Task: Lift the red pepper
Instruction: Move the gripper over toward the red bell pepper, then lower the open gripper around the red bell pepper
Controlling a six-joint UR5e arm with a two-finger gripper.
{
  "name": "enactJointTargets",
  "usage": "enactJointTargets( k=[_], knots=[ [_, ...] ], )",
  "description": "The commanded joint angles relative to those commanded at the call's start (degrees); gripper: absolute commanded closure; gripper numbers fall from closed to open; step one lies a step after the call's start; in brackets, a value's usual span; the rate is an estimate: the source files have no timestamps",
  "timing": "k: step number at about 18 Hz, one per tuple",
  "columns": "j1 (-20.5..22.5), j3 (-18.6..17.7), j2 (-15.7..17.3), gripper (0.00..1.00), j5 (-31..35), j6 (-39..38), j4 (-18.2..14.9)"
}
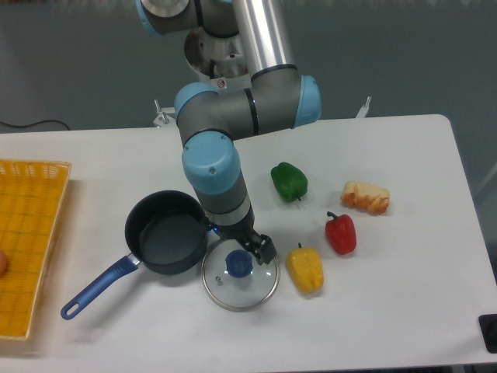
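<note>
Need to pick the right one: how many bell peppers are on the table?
3: green pepper farthest back, red pepper right of the others, yellow pepper nearest the glass lid. None looks hidden.

You had a white table (404, 311) carrying a yellow basket (31, 233) at its left edge, a dark pot (167, 233) and glass lid (239, 284) mid-table, and green pepper (290, 180), yellow pepper (306, 269), red pepper (341, 233) and bread (366, 197) toward the right edge.
</note>
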Motion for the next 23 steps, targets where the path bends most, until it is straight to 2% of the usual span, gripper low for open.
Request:
enactJointTargets(
  k=[3,5,9,13,16,20,23],
  knots=[
    [0.61,0.61,0.09,0.00,-0.18,-0.70,-0.09],
    [0.53,-0.52,0.26,0.00,0.35,-1.66,0.00],
    [1.32,-1.14,0.88,0.00,0.26,-10.27,1.32],
    [2.72,-2.46,1.67,0.00,0.26,-10.72,1.76],
    [6.32,-2.99,1.50,0.00,0.26,-10.90,1.85],
    [11.85,-3.43,1.50,0.00,-0.26,-15.89,1.50],
    [15.20,-4.31,1.06,0.00,-0.53,-16.78,1.76]
  ],
)
